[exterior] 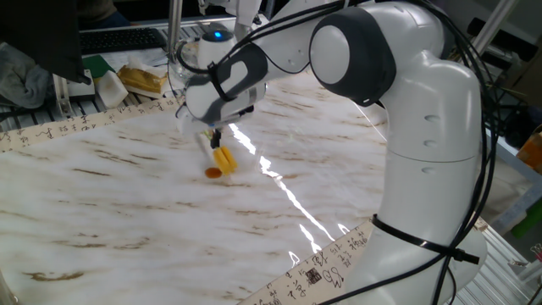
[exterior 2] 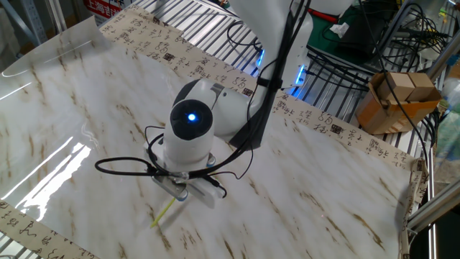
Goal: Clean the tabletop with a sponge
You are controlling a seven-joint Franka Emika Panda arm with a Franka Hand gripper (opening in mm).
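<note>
Sponge [exterior: 222, 158] sits head-down on the bench [exterior: 127, 220], its stick pinched in the gripper [exterior: 211, 135], beside the orange stain [exterior: 212, 173]. Risk: the thin stick could twist or slip under pressure, missing the stain.

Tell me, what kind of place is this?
Probably a robotics lab or workshop. A white robot arm works over a marble-pattern tabletop, with loose cables and a cardboard box behind, and a keyboard nearby.
</note>
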